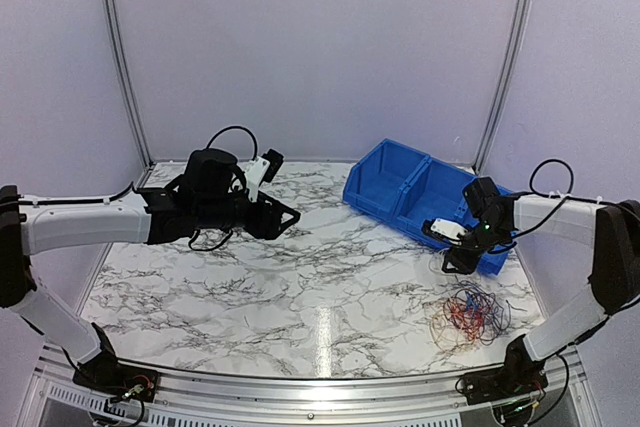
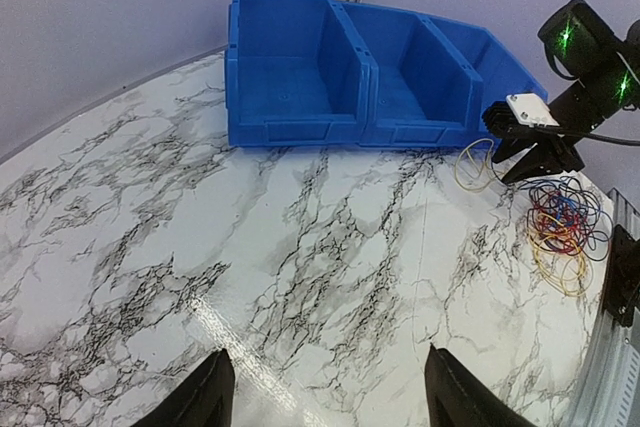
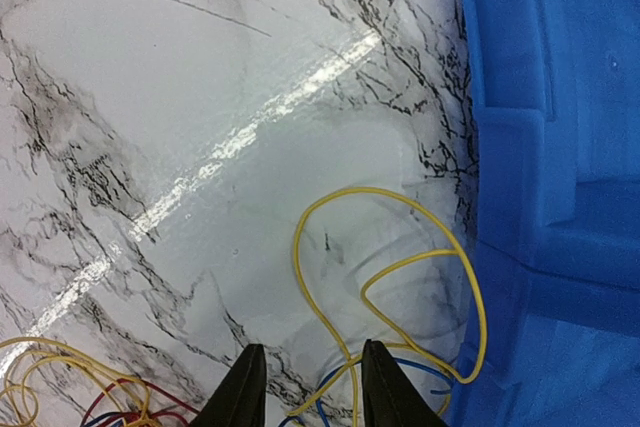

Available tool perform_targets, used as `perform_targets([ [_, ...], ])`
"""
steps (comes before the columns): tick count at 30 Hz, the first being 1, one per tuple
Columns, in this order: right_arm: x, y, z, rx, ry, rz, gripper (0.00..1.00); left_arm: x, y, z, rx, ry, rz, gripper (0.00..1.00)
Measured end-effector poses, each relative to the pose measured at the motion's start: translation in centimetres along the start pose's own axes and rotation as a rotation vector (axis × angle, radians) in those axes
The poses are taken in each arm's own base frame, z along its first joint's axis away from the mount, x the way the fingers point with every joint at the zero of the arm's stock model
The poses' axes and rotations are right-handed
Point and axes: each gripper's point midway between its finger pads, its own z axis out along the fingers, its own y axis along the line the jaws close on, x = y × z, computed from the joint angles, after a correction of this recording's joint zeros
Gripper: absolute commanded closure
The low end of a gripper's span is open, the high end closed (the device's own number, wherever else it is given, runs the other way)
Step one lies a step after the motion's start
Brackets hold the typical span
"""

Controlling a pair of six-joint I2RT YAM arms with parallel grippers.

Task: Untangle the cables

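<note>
Right wrist: blue bin [image 3: 520,97] beside yellow cable loop [image 3: 375,189].

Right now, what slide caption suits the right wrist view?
Open right end effector poised over a thin yellow wire loop beside the blue plastic bin on a marble-patterned table.

The cables [image 1: 470,312] are very thin wires in red, dark blue and yellow. Most of them lie in one messy bunch on the counter [image 1: 250,287], on the near right side. They curl in lots of loops that cross over each other, so it is hard to tell one wire from the next. One yellow wire [image 3: 385,190] reaches out of the bunch. It makes a big open loop with a small bend inside, raised off the counter, just beside the blue bin [image 3: 540,147]
</note>
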Motion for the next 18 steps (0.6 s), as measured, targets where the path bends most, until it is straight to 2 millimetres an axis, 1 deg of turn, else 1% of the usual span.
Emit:
perform_targets([
  [3,0.1,-0.1,0.3,0.0,0.008,0.015,0.6,0.1,0.0,0.0,0.0,0.002,0.005,0.32],
  [7,0.1,-0.2,0.8,-0.001,0.012,0.027,0.6,0.1,-0.1,0.0,-0.001,0.004,0.011,0.32],
  [14,-0.2,-0.9,2.1,0.009,0.01,0.059,0.69,0.2,-0.7,0.0,0.009,0.006,0.027,0.32],
  [16,-0.2,-1.0,2.5,0.009,0.015,0.068,0.72,0.2,-0.8,0.0,0.009,0.006,0.031,0.32],
  [18,-0.1,-1.1,2.9,0.008,0.018,0.076,0.79,0.3,-0.9,0.0,0.011,0.007,0.036,0.32],
])
